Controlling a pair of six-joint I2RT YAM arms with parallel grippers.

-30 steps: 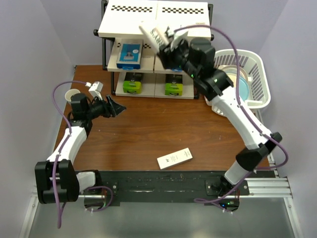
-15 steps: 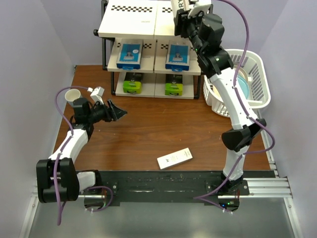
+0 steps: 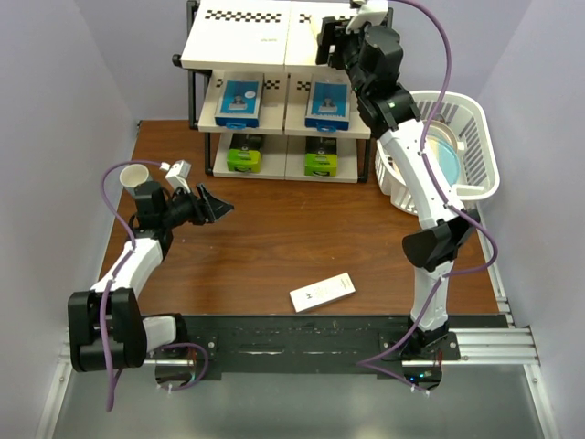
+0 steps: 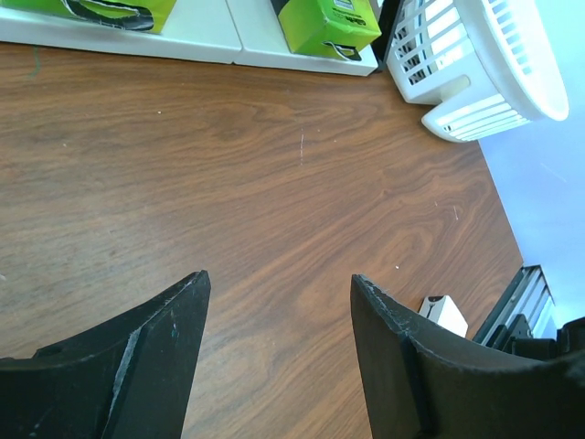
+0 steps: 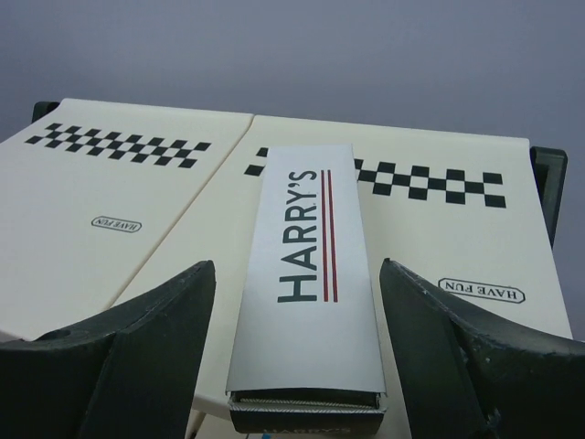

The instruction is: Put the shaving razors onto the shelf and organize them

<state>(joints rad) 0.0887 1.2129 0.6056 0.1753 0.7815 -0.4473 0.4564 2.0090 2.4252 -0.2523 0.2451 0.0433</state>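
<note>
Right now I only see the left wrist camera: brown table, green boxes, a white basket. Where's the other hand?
Observer: The right hand is up at the shelf's top board. It's open, and a long white HARRY'S box lies flat between its fingers, with gaps on both sides.
Operator: What's above the green boxes?
Observer: Two blue-and-white boxes, side by side on the middle board.
</note>
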